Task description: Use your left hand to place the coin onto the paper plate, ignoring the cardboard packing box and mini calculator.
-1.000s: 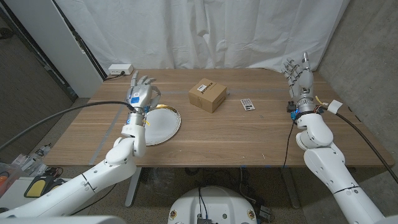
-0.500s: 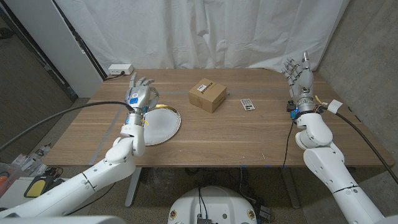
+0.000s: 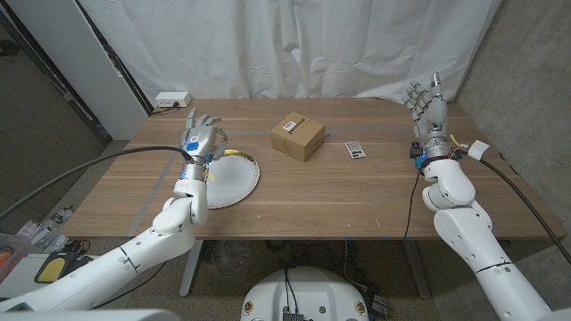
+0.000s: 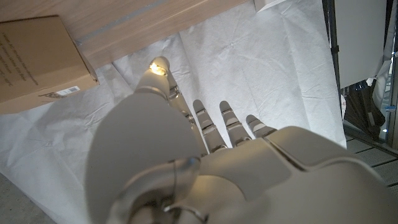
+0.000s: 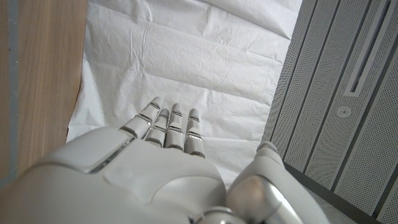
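The left hand (image 3: 202, 138) hovers above the plate's (image 3: 247, 183) ten o'clock rim, fingers spread and pointing away from the robot; I can't tell whether anything sits in its palm; the left wrist view gives only the thumb side of the hand (image 4: 205, 168) and a corner of the box (image 4: 37, 59). There's a broad gold band at the plate's twelve o'clock edge, part of the plate. The box (image 3: 297, 135) lies at two o'clock of the plate, the calculator (image 3: 355, 150) beyond it; both well apart. The right hand (image 3: 428, 111) stands raised and empty at the far right, fingers apart.
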